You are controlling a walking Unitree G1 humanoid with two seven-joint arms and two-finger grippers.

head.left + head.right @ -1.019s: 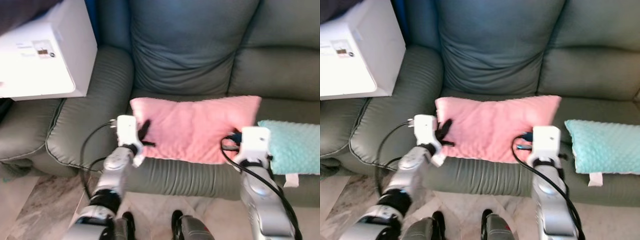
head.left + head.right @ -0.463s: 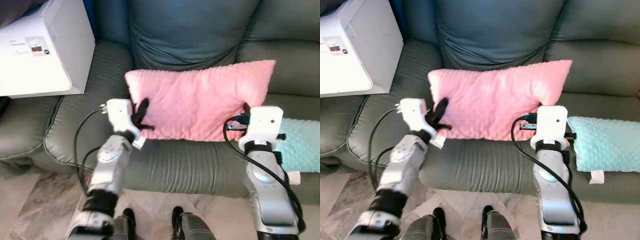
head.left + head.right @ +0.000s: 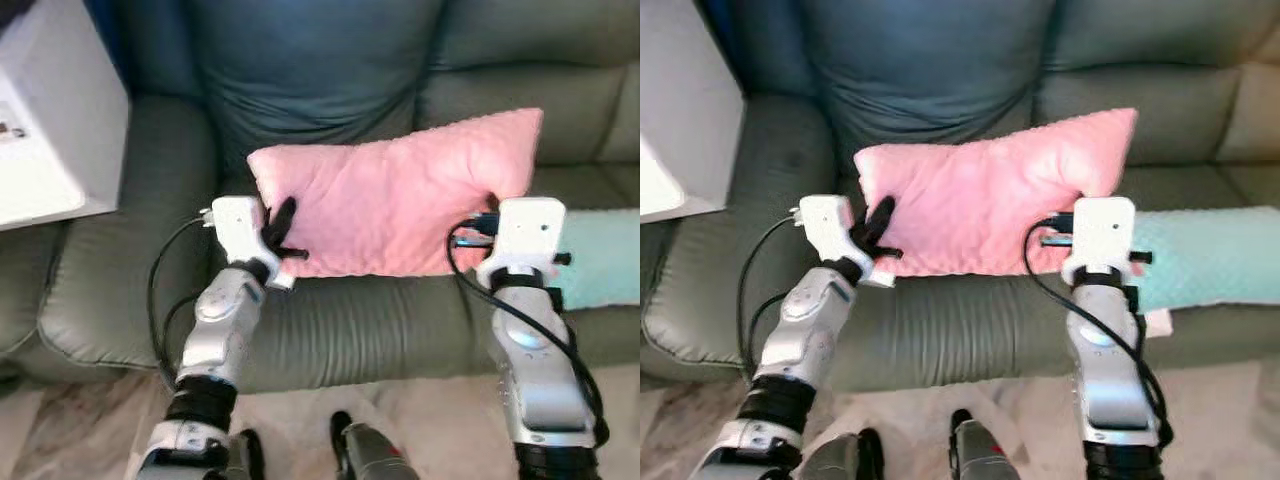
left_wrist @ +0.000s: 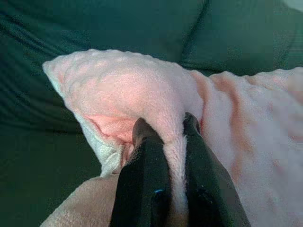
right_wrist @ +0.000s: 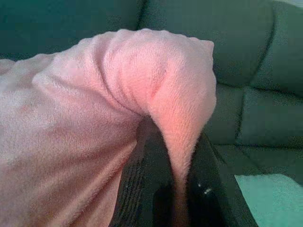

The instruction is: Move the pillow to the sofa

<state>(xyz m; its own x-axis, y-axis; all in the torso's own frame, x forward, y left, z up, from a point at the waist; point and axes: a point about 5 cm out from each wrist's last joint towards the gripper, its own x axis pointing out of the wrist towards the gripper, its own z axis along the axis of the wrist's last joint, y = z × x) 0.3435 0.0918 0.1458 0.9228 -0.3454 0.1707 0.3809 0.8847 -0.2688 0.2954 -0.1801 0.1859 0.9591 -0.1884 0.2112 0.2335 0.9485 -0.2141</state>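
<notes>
The pink pillow is fuzzy, dimpled plush cloth; the green sofa looks like smooth, faintly glossy leather.

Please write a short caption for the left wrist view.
Left gripper fingers pinch a fold of the pink pillow before the sofa.

the soft pink plush pillow hangs over the front of the seat of the dark green leather sofa, before its back cushions. the left gripper pinches the pillow's left end, the right gripper its right end. right of the pillow a mint textured cushion lies on the seat. a white boxy appliance stands at far left, beside the sofa's armrest.
</notes>
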